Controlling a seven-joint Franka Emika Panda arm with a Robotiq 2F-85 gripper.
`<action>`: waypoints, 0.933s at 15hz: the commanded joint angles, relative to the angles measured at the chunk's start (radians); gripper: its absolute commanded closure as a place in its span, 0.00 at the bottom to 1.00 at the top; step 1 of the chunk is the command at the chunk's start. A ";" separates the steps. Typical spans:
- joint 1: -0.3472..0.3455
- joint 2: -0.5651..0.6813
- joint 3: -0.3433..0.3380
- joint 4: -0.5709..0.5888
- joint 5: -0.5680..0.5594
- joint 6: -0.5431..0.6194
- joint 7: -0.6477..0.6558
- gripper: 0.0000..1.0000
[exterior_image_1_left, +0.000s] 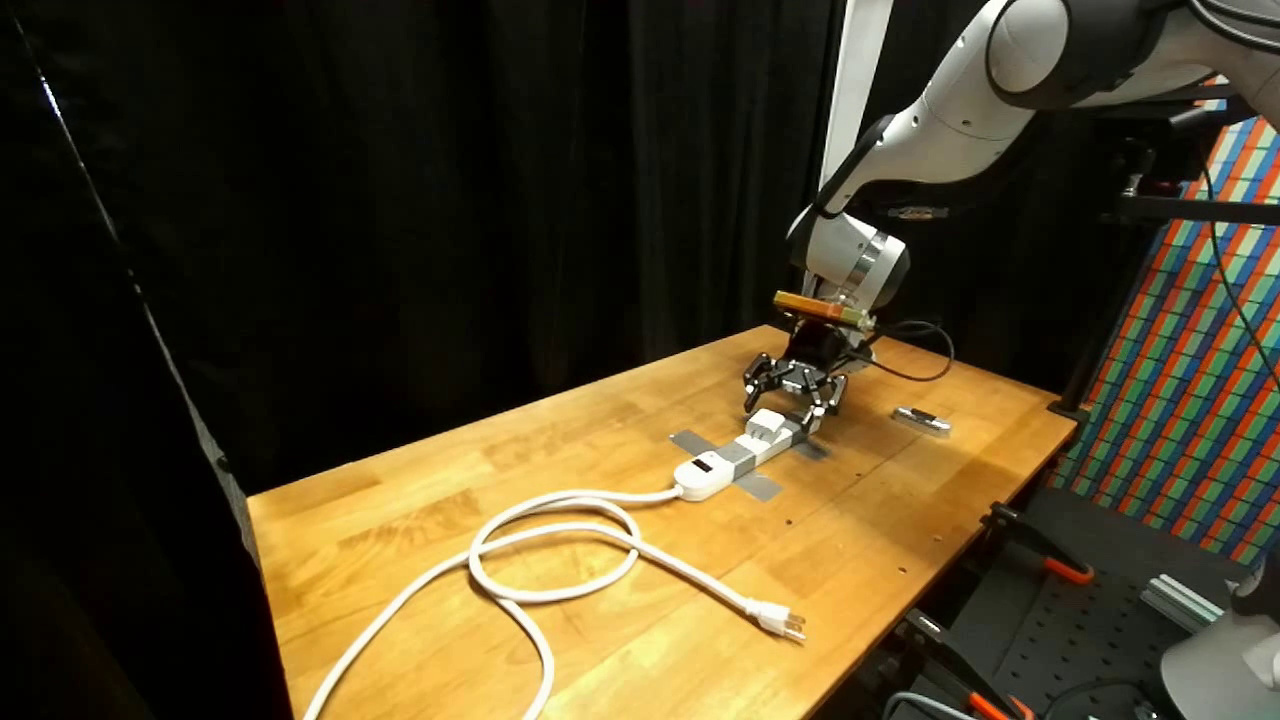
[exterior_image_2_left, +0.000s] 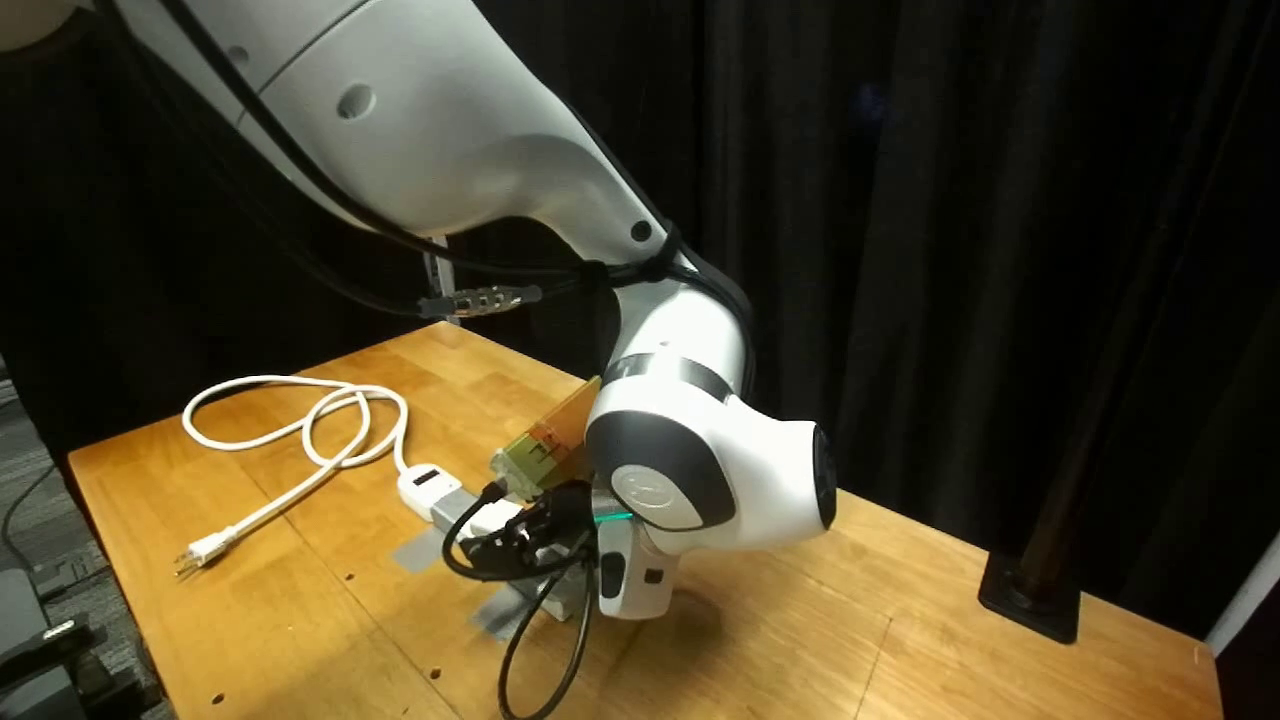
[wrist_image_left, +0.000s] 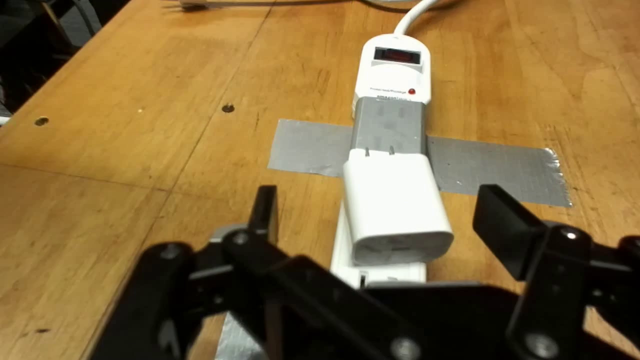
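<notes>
A white charger block (wrist_image_left: 397, 200) lies on a white power strip (wrist_image_left: 392, 70). Its two prongs show at the end facing the strip's switch. It also shows in an exterior view (exterior_image_1_left: 766, 425). The strip is seen in both exterior views (exterior_image_1_left: 705, 476) (exterior_image_2_left: 428, 488) and is held to the table by grey tape (wrist_image_left: 500, 167). My gripper (wrist_image_left: 376, 205) is open, low over the strip's far end from the cord. In the wrist view its black fingers stand on either side of the charger with gaps on both sides. The fingers are partly hidden in an exterior view behind cables.
A white cord (exterior_image_1_left: 560, 597) loops over the wooden table (exterior_image_1_left: 620, 410) and ends in a plug (exterior_image_1_left: 775, 615). A small silver and black object (exterior_image_1_left: 922, 420) lies beside the gripper. Clamps with orange handles (exterior_image_1_left: 1068, 570) grip the table edge. A black post base (exterior_image_2_left: 1030, 600) stands on the table.
</notes>
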 joint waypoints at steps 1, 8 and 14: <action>0.001 0.018 -0.007 0.030 0.006 -0.046 0.008 0.00; 0.008 0.023 -0.008 0.017 0.014 -0.014 -0.011 0.52; 0.002 0.020 -0.009 0.018 0.020 -0.018 -0.007 0.77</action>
